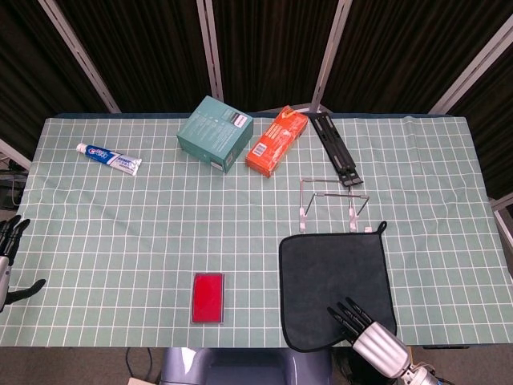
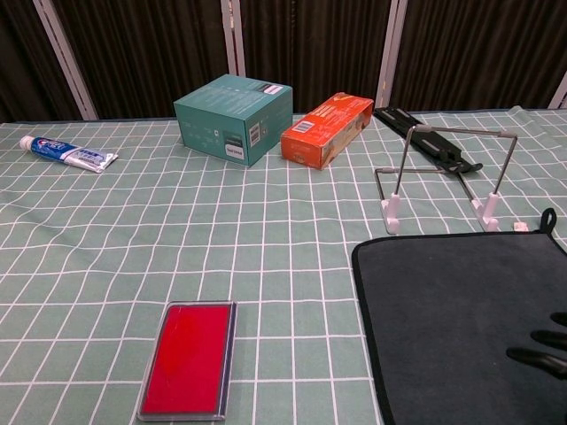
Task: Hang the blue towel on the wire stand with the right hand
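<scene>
A dark, square towel (image 1: 335, 284) is spread flat on the green checked cloth at the near right of the table, its near edge at the table's front edge. A small hanging loop is seen at its far right corner. Just beyond its far edge, a thin wire stand (image 1: 333, 200) is set upright on pale feet, bare and apart from the towel.
</scene>
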Available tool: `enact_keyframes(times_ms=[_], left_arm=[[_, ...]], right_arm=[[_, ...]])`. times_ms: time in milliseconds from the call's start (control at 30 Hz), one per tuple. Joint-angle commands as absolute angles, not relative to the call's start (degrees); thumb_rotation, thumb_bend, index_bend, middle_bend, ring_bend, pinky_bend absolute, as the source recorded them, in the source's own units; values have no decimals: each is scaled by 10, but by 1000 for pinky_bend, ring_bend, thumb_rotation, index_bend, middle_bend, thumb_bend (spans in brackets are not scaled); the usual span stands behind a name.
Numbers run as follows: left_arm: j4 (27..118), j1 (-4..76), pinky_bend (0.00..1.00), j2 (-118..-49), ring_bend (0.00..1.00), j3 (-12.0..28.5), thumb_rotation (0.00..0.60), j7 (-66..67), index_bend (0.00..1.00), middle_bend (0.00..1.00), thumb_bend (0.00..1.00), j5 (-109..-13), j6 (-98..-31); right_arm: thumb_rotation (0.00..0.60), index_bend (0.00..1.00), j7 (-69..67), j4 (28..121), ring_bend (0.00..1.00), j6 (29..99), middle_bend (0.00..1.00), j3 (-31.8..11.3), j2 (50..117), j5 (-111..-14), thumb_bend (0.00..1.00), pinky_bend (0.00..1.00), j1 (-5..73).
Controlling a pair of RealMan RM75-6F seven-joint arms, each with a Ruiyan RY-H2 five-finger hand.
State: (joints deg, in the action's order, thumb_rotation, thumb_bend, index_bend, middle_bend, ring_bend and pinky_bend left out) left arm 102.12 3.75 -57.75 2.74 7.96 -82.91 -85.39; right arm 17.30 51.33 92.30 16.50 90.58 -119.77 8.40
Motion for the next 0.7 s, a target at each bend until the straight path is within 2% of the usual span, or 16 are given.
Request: enact_keyframes(times_ms=[33, 200, 433, 700], left_arm=[[1021, 37, 0, -577, 0, 27, 600, 79, 0, 0, 0, -829, -854], [1021, 37, 0, -577, 0, 27, 600, 79, 0, 0, 0, -830, -854], [1022, 38, 0, -577, 0, 27, 600, 79, 0, 0, 0, -829, -853], [1022, 39, 0, -576, 0, 29, 600, 76, 0, 0, 0, -825, -851]], right_arm=[[600, 453, 173, 514, 0, 923, 0, 165, 905, -1197, 432, 34, 84], [600, 549, 167, 518, 0, 926, 0, 164, 905, -1195, 433, 55, 84], [600, 593, 140, 543, 0, 921, 7, 152, 902, -1179, 431, 78, 93], [600, 614, 139, 672, 0, 843, 26, 93, 859, -1121, 432, 79, 152]])
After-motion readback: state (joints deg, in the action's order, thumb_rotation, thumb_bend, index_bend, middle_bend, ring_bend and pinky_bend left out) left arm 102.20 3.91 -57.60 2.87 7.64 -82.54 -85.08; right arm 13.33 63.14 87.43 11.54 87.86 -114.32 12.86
